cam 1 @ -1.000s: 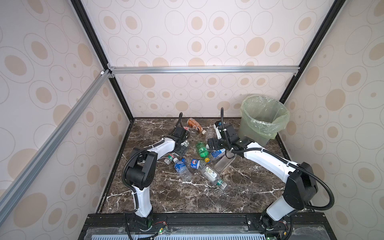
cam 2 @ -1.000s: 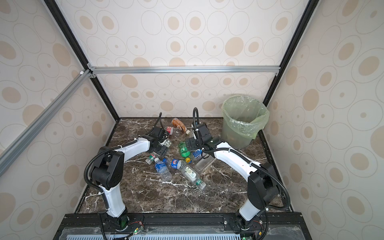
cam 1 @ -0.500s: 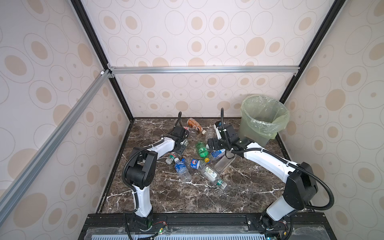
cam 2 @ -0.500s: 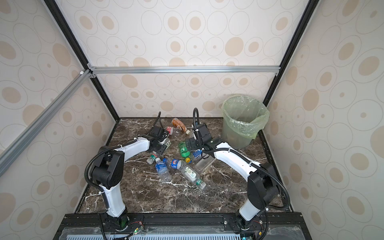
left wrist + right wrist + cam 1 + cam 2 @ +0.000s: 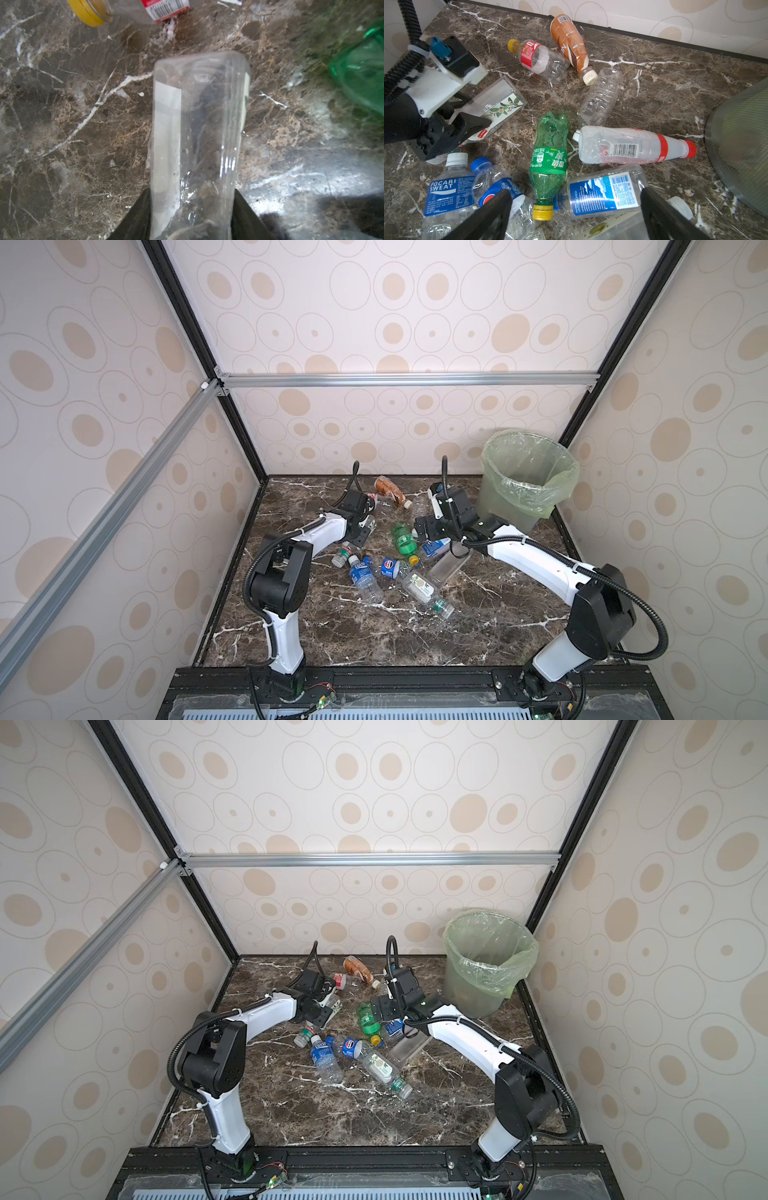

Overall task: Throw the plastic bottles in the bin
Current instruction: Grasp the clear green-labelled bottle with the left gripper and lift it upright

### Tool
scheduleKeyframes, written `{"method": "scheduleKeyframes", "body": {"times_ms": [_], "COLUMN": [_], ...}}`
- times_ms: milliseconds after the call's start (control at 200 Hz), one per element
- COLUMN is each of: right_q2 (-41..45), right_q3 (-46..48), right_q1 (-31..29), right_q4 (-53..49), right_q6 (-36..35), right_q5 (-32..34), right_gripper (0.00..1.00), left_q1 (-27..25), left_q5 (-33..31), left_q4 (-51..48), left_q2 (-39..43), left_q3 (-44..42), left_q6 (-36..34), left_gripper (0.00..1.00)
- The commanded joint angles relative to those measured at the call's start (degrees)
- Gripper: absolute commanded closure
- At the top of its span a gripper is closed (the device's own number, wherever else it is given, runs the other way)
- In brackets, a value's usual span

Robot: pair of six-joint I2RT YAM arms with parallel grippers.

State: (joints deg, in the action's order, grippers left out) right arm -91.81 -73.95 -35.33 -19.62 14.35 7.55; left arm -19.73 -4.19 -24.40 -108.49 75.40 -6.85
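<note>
Notably: clear square bottle (image 5: 197, 114) pinched endwise in the left tool (image 5: 191, 214), liable to buckle and slip free on lifting; right tool (image 5: 575, 197) wide open, empty.

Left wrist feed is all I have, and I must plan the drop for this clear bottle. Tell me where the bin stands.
Observer: The bin stands upright in the far right corner of the table, as both top views show.
Operator: Report what lies between my left gripper and it.
Observer: The right gripper and its arm lie between the bin and the left gripper, which is closed on the clear bottle.
Operator: Give me the right gripper's state.
Observer: Open, high over the loose bottles. In the right wrist view the capped end of the green bottle shows between its fingers.
</note>
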Motion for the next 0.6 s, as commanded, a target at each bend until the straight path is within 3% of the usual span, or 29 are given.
{"method": "scheduleKeyframes", "body": {"times_ms": [0,440,595], "right_q2": [0.13,0.75,0.11], "right_q3": [0.33,-1.31,-3.55], "right_q1": [0.28,3.12,4.84], "right_q4": [0.74,1.14,3.97], "right_q6": [1.68,8.84,15.34], "right_q5": [-1.87,-9.15,-12.91], "right_gripper": [0.00,0.00,0.00], "left_q1": [0.52,0.48,0.39], "left_q5": [0.82,5.55,12.40], "left_q4": [0.19,4.68,10.06], "left_q2": [4.25,11.17,14.07], "left_q3": [-0.06,-0.75,-0.33], "left_q6": [0.11,2.58,7.16], "left_gripper": [0.52,0.57,0.56]}}
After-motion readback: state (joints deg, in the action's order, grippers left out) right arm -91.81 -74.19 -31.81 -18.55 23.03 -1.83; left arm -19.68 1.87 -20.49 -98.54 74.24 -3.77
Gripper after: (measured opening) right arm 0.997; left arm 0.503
